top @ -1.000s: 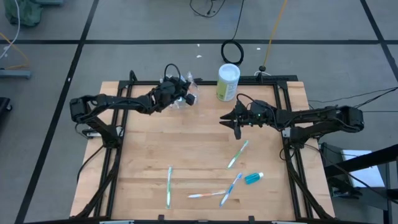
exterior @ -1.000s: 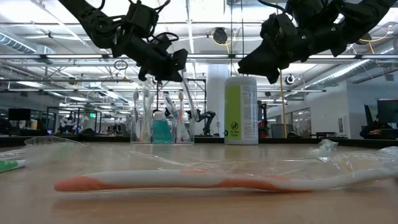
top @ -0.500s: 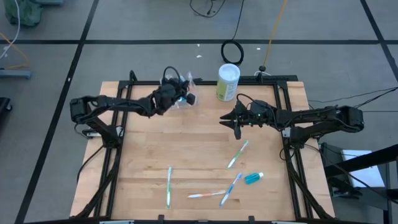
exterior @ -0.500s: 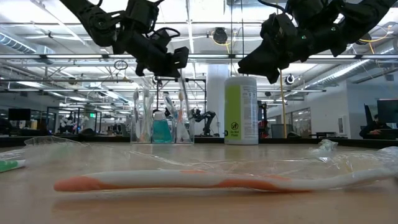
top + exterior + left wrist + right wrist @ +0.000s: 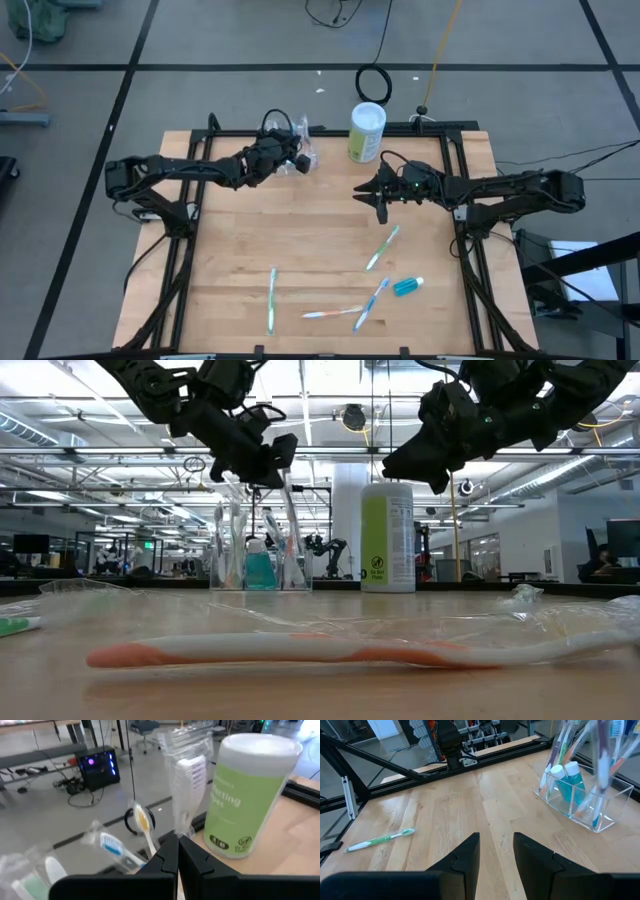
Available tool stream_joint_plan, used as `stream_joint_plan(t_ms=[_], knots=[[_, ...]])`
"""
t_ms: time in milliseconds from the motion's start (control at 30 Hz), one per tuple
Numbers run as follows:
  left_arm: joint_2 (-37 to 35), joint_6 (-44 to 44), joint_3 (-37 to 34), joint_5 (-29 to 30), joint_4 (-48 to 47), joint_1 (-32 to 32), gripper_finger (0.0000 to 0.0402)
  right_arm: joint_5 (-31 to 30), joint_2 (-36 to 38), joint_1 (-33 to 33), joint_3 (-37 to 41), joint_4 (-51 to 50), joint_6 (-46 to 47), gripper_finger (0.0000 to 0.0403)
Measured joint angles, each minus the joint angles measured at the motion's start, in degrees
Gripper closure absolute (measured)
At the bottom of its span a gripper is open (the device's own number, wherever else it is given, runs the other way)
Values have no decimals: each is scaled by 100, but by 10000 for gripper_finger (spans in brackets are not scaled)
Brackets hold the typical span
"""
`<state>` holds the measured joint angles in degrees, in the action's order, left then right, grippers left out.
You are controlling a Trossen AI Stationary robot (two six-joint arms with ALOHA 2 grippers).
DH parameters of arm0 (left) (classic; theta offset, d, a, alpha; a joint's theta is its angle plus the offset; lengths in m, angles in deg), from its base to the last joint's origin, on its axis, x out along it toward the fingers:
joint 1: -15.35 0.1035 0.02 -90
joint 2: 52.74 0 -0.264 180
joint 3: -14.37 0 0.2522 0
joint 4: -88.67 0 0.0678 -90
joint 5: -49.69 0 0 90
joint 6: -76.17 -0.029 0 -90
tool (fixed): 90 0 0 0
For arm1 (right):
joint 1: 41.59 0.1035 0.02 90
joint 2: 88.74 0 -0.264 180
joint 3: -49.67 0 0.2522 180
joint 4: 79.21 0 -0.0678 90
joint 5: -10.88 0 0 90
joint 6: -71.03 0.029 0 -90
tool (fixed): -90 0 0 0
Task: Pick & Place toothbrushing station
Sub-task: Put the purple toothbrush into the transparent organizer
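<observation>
At the back of the table, the left gripper (image 5: pixel 283 160) is closed on a wrapped toothbrush (image 5: pixel 290 530) standing upright directly over the clear holder (image 5: pixel 580 802), while the right gripper (image 5: pixel 377 205) waits half-open to the right.

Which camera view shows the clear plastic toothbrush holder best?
The right wrist view: the clear plastic toothbrush holder shows unobstructed, with compartments, brushes and blue tubes. The low view shows it far off; the high view has it mostly hidden by the left gripper; the left wrist view shows only brush heads.
</observation>
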<state>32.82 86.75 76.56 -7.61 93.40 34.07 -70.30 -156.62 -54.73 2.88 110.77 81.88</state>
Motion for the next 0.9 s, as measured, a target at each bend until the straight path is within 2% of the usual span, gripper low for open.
stream_joint_plan(t_ms=[100, 367, 533, 667, 900], knots=[[108, 123, -4, -17, -62, 18, 400, 0, 0, 0, 0, -1, 33, 291], [645, 50, 0, -52, 513, 327, 397, 0, -2, 1, -1, -3, 42, 291], [708, -170, 0, -547, 880, 481, 397, 0, -2, 2, -2, 1, 40, 291], [706, -166, 0, -603, 747, 599, 389, 0, -2, 2, -1, 1, 42, 291], [708, 83, 0, -1053, 236, 705, 363, -2, -2, 0, 0, 8, 43, 291]])
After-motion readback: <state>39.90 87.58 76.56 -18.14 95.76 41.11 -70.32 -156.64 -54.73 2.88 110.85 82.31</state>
